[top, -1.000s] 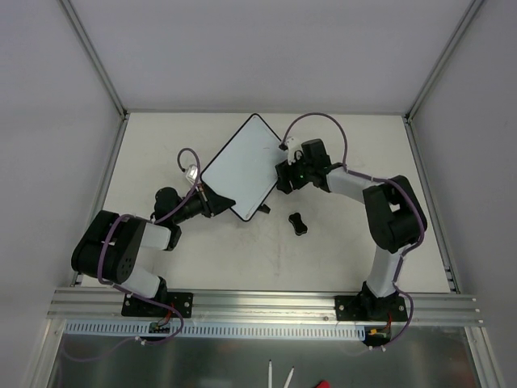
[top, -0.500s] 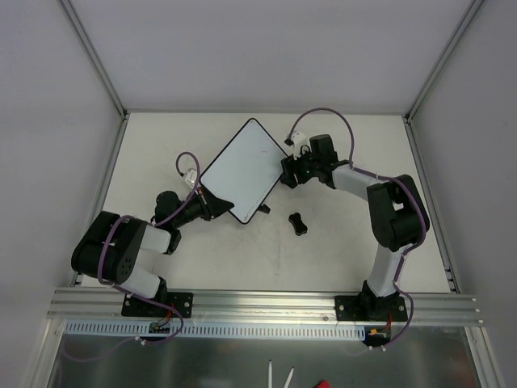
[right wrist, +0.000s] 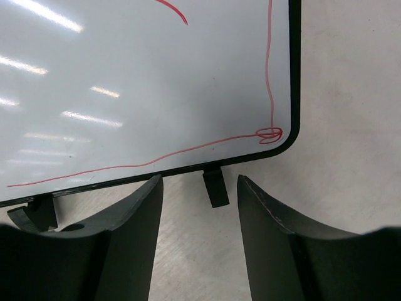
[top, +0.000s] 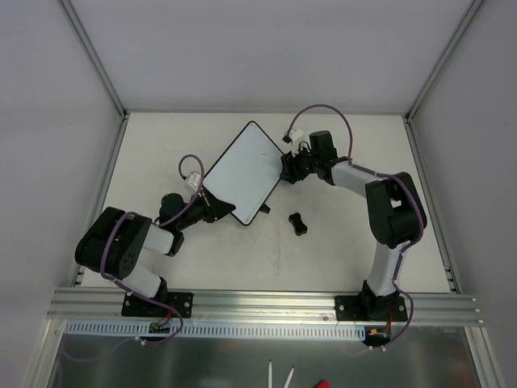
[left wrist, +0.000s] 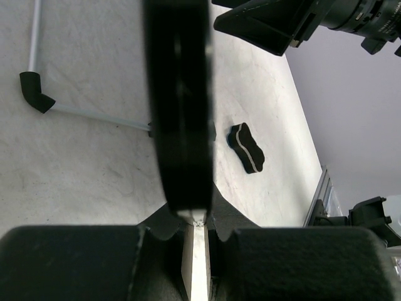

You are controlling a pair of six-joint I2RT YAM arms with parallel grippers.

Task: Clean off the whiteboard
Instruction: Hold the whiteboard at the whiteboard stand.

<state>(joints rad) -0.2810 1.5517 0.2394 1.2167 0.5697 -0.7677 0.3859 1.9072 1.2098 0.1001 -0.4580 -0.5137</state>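
Not much progress on the actual erasing, as far as I can tell. The board (top: 242, 170) sits in the middle of the table (top: 339, 242), turned corner-on like a diamond. The right wrist view shows the red lines (right wrist: 188, 149) all there: a long stroke along the bottom edge, one running up the side, and a little loop in the corner. So I'd say the wiping hasn't started. The eraser (top: 299, 222) lies on the table by itself, near the board's lower corner, and nobody is holding it.

What does look done is the bracing. The left gripper (top: 220, 208) is clamped on the board's lower-left edge, and its own camera shows the black rim pinched edge-on between the fingers. The right gripper (top: 285, 171) is up against the board's right edge with its jaws apart and gripping nothing. One of the board's small feet (right wrist: 216, 186) sits in the gap between them.

Still left: grab the eraser, get it on the board, and scrub off all the red. That's basically the whole job.

Compared with a second ago, the changes are small. The board has come down a touch. The left arm moved with it, and the right wrist has crept a bit farther up along the board's right edge. The eraser hasn't budged.
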